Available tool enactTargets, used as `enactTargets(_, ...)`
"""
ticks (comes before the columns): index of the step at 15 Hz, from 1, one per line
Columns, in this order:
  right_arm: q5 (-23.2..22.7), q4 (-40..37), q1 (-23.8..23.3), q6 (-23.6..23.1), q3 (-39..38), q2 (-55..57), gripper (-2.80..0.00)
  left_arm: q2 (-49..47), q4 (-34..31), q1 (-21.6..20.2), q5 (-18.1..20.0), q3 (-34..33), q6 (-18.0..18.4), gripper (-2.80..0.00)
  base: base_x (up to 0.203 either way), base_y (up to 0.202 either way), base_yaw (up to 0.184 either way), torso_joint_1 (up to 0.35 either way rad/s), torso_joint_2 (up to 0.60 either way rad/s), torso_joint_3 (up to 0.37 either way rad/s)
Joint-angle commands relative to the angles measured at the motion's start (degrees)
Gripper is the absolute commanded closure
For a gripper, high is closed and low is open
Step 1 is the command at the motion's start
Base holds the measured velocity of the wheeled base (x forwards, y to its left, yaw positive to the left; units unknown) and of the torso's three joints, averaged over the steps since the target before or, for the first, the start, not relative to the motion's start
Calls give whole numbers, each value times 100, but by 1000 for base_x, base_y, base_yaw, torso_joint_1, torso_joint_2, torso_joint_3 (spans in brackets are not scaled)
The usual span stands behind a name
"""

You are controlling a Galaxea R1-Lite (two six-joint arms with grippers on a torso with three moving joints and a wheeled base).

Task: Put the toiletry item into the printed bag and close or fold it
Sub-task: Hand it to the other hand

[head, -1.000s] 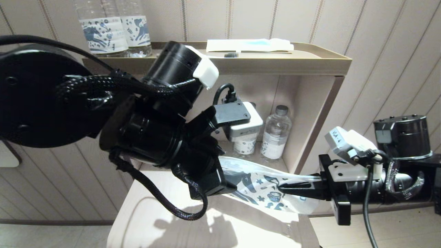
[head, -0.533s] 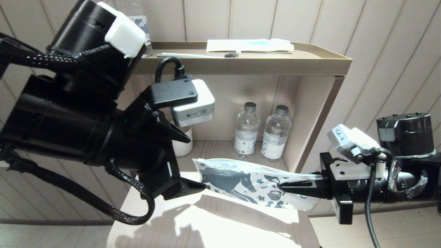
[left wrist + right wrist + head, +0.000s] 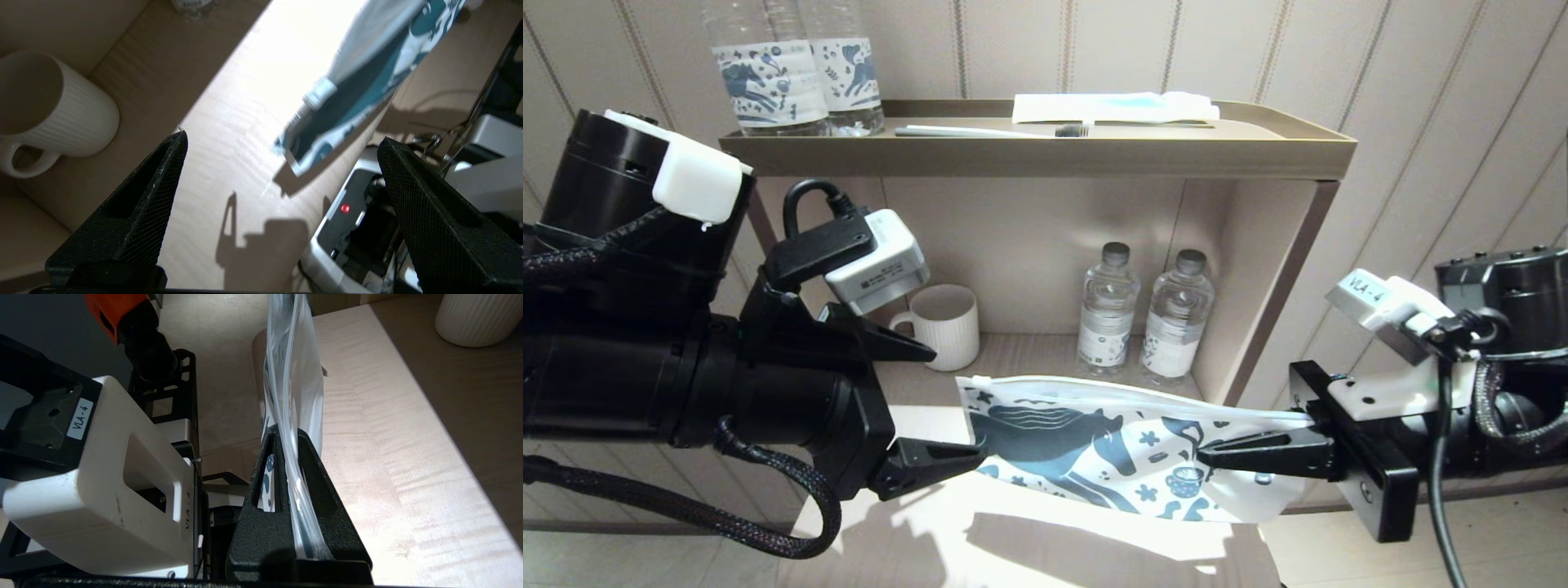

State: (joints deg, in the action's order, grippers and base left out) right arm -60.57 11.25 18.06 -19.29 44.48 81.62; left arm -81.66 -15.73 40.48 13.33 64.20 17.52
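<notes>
Right gripper (image 3: 1217, 451) clamped on one end of the printed bag (image 3: 1111, 445), holding it level above the pale wooden table (image 3: 1029, 547) before the shelf unit (image 3: 1258, 147). Left gripper (image 3: 947, 408) spread wide at the bag's free end, lower finger just beside its edge, not pinching. White ribbed mug (image 3: 943, 325) behind on the lower shelf. Comb not discernible

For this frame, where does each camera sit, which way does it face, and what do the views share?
Head: up high, facing forward and down at the shelf unit; both arms show.
Left wrist: behind the open left gripper, facing the tabletop, mug and the printed bag.
Right wrist: behind the right gripper, shut on the printed bag, looking along its edge; the robot's own base shows beside it.
Shared: all three views show the printed bag and the mug.
</notes>
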Motion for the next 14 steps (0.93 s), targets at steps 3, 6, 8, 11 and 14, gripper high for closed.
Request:
enactTargets(3, -42, -26, 14, -22, -1, -71, 0, 61, 599, -30, 89, -328, -591, -280, 0, 0, 0, 0, 0, 0)
enactTargets(6, -43, -8, -39, -22, 41, 37, 0, 216, 988, -154, 336, -690, -635, -280, 0, 0, 0, 0, 0, 0)
enactTargets(8, -42, -8, -17, -38, 9, 149, 0, 86, 1046, -155, 532, -885, -560, -280, 0, 0, 0, 0, 0, 0)
enactTargets(11, -18, 0, -90, -58, 58, 179, 0, -379, 1188, -155, 543, -893, -415, -280, 0, 0, 0, 0, 0, 0)
enactTargets(14, -7, 0, -188, -75, 61, 205, 0, -466, 1280, -173, 495, -926, -297, 0, 0, 0, 0, 0, 0, 0)
